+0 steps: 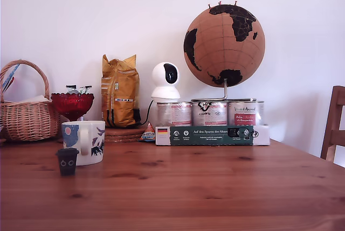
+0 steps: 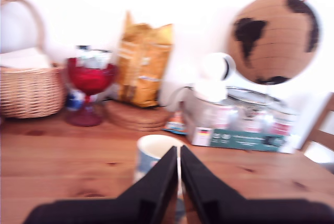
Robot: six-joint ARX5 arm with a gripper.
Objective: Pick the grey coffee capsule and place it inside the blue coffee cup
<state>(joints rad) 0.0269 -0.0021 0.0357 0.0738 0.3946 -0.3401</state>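
- The tool (image 2: 179,153), two black wedge-shaped fingers, is clenched to a thin slit with nothing between.
- The grey coffee capsule (image 1: 67,161), small and matte, stands on the knotty pine desk (image 1: 215,188).
- The blue coffee cup (image 1: 85,141), glossy ceramic, sits at the capsule's one o'clock, touching or nearly so.

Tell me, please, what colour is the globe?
Cork brown globe with black continents, clearest in the exterior view.
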